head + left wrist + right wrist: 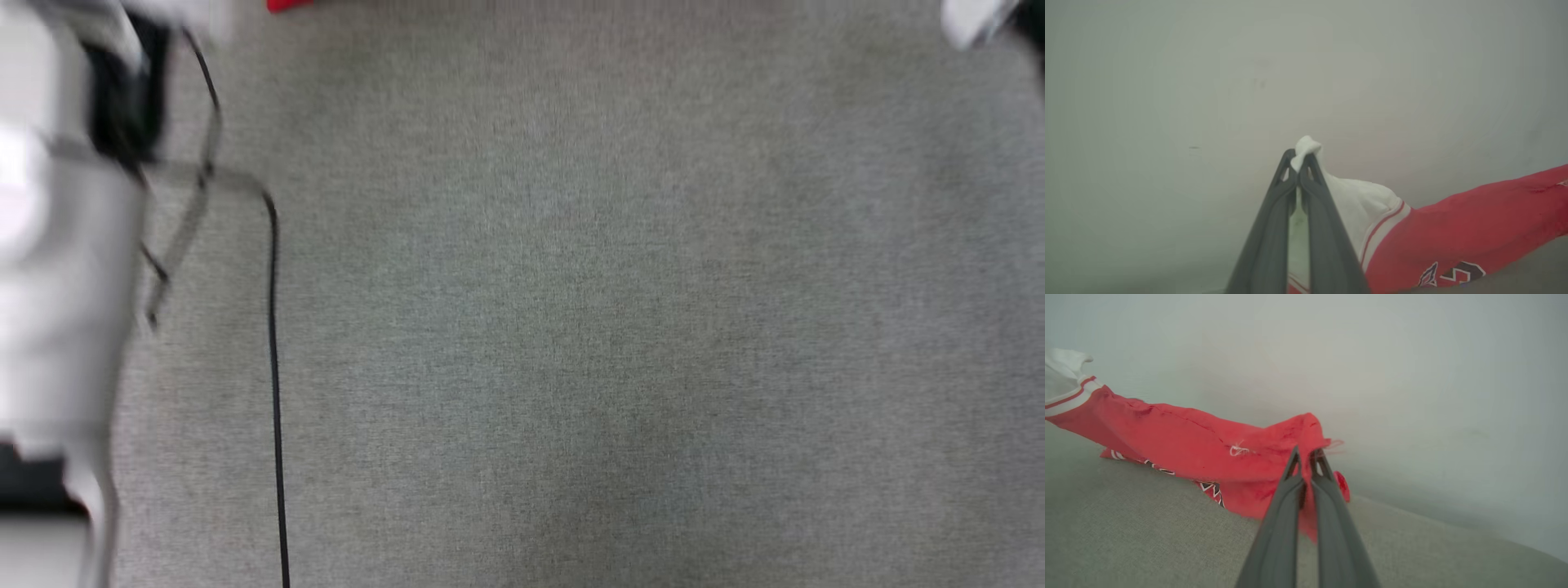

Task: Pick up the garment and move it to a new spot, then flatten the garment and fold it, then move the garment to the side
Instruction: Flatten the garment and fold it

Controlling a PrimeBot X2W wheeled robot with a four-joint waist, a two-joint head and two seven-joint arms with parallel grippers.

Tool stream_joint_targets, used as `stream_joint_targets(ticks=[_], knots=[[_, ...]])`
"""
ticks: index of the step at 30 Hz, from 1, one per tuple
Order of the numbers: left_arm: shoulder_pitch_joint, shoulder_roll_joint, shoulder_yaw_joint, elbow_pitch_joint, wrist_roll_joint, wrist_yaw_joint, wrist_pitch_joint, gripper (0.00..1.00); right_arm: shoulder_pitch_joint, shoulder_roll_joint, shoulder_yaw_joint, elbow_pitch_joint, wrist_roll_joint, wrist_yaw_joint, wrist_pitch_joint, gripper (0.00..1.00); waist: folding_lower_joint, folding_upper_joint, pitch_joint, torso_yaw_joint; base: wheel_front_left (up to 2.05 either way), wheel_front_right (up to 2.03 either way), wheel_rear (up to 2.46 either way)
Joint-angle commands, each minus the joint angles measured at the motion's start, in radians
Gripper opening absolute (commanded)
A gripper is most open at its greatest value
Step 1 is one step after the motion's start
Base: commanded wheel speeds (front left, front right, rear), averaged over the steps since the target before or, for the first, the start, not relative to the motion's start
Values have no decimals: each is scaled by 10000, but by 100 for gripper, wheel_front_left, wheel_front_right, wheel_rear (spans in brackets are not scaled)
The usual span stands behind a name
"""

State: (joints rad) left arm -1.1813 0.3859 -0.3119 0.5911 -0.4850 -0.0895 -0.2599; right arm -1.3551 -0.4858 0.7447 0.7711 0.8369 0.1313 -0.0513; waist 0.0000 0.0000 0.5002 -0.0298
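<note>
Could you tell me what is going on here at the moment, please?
The robot holds the garment between its two arms. The left gripper is shut on the tip of the white sleeve, and the right gripper is shut on a red edge of the shirt's body. The shirt spans between them, bunched rather than flat, with its lower part at or close to the grey cloth surface. It is not yet flattened or folded.

Garment (1180, 437) bright red, sleeve (1355, 204) white, trim (1384, 228) red-white striped; surface (571, 327) speckled grey; cable (274, 367) black.
</note>
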Motion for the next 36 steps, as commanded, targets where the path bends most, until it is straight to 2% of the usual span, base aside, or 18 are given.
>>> stream_joint_targets(ticks=[1,7,20,27,36], knots=[[949,-20,133,-453,-103,175,-64,0,636,-115,193,-138,265,-10,-168,0,0,0,-454,33,0,0,0],[3885,-11,364,-1931,-188,671,-64,0,2484,-471,996,-615,900,-10,-478,0,0,0,-1306,69,0,0,0],[9609,36,31,-4449,-623,1704,303,0,5567,-1631,2646,-1785,1895,-12,-737,0,0,0,-3398,241,0,0,0],[11882,-49,-246,-4918,-915,2102,493,0,7114,-2063,2961,-2323,2414,-10,-1075,0,0,0,-4269,354,0,0,0],[13839,-23,-448,-5461,-1424,2284,800,0,8805,-2627,3084,-2887,2573,-10,-1335,0,0,0,-4964,488,0,0,0]])
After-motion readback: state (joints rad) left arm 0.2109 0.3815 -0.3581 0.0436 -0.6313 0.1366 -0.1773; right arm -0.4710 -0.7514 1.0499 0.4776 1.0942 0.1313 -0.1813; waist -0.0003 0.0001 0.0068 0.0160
